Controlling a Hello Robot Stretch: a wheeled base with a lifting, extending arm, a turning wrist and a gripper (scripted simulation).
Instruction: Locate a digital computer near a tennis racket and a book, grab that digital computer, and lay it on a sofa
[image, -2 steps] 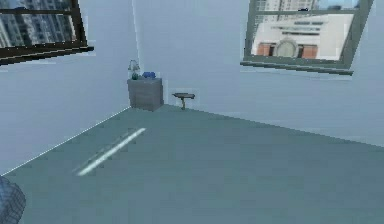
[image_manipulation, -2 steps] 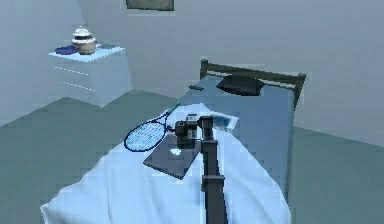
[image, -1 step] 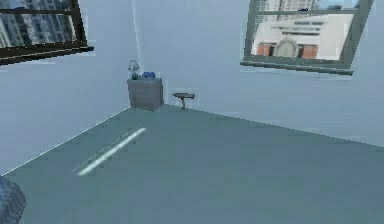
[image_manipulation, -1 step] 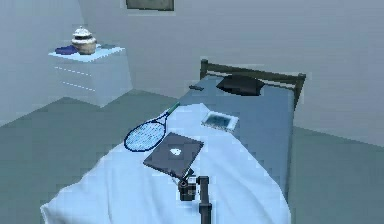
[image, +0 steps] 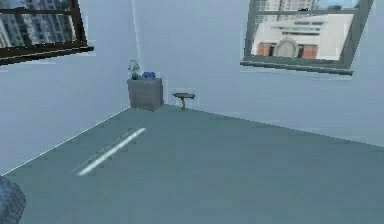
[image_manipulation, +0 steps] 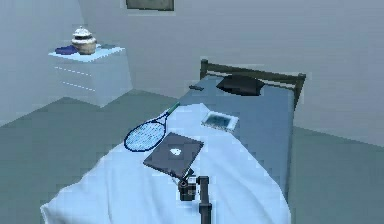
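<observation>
On the white-sheeted bed (image_manipulation: 110, 190), the gripper (image_manipulation: 186, 183) sits at six o'clock of the flat dark-grey computer (image_manipulation: 174, 154). This looks like the grasping step, though I cannot tell its grip. Next, a level lift.

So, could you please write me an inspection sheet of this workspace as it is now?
Surface: bed with white sheet.
Job's things: flat dark grey computer lying on the sheet, near blue-framed tennis racket and small pale book.
Clutter: black pillow.
Fingers: thin dark fingers by the computer's near edge; cannot tell whether they hold anything.
Cables: nothing seen.
Surroundings: white drawer chest bearing a striped vase; small grey cabinet in a corner.
</observation>
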